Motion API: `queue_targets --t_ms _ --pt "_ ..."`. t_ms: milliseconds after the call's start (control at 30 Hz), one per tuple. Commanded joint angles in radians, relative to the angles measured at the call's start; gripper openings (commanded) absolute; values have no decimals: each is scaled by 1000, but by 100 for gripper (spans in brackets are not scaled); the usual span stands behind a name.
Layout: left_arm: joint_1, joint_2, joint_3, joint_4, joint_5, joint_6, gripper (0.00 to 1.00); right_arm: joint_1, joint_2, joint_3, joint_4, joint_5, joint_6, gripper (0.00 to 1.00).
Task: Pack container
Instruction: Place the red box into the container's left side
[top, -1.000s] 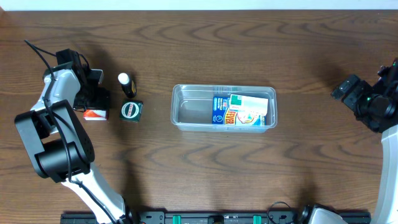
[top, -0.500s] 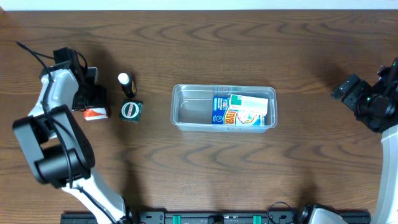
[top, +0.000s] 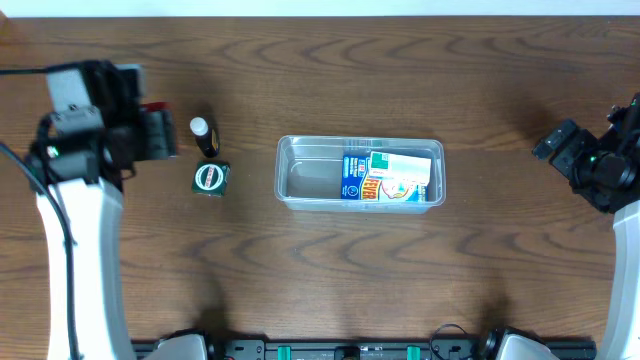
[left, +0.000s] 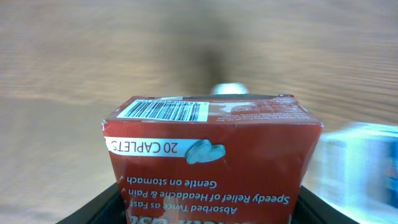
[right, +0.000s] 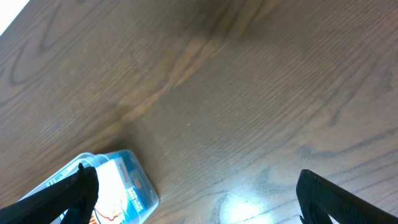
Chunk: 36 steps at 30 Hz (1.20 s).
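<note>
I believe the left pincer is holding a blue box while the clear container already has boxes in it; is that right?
Not quite: the box in the left pincer is red, not blue, as the left wrist view shows. The clear container does already have boxes in it.

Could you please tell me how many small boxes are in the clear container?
2: a blue box at the container's middle and a white-and-green box beside it, toward the right end. More may hide beneath. The left claw grips a red box outside.
</note>
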Motion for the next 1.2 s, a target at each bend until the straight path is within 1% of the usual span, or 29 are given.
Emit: queue_targets --t_ms 0,100,233,367,433,500,600,800,1033,1067,1100,1167 --pt "-126 -57 14 -16 63 -112 65 -3 0 4 -1 -4 15 99" --pt "-254 -66 14 -15 62 -155 64 -3 -1 4 -2 -4 15 99" --pt "-419 -22 14 -5 57 -175 64 -3 0 4 -1 -4 15 99" --pt "-536 72 14 50 55 -230 63 -3 0 4 -1 -4 15 99" --pt "-572 126 14 81 12 -264 61 -3 0 4 -1 -4 15 99" --pt "-597 182 14 89 -69 -330 60 -3 0 4 -2 -4 15 99" --pt "-620 258 14 86 -80 -382 60 -3 0 4 -2 -4 15 99" --pt "-641 371 14 84 -80 -385 60 -3 0 4 -2 -4 15 99" --pt "-641 417 14 87 -90 -404 60 -3 0 4 -1 -4 15 99" --pt "-641 420 14 89 -92 -404 61 -3 0 4 -1 -4 15 99" --pt "-641 423 14 90 -92 -403 65 -3 0 4 -1 -4 15 99" --pt "-641 427 14 89 -92 -403 69 -3 0 4 -2 -4 15 99"
